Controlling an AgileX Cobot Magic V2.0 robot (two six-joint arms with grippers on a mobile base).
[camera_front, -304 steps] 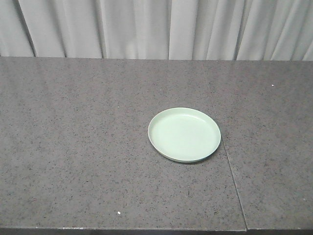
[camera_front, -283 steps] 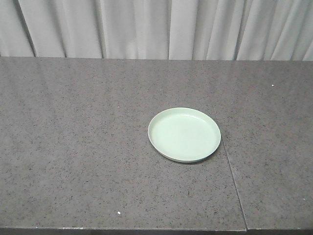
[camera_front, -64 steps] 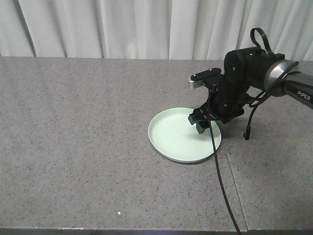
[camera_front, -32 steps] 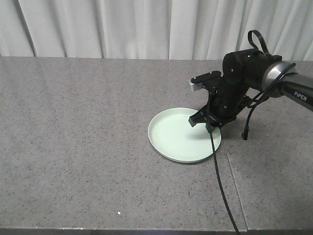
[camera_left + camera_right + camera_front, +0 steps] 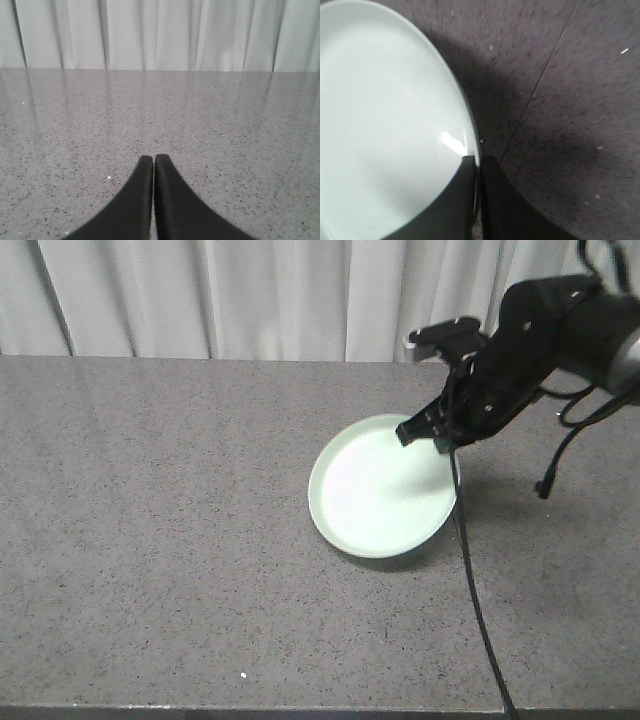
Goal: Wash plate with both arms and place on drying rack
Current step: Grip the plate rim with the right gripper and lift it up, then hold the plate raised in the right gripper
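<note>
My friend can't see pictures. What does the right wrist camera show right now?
The right hand pinches the rim of a pale green plate between its two black fingers. The plate fills the left side, and a grey speckled counter with a dark shadow on it lies to the right.

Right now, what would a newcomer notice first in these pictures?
The pale green plate lies right of centre on the grey counter and looks tipped up on its far right side. The right gripper is shut on that rim, one finger inside and one outside. The left gripper is shut above the counter, holding nothing.
</note>
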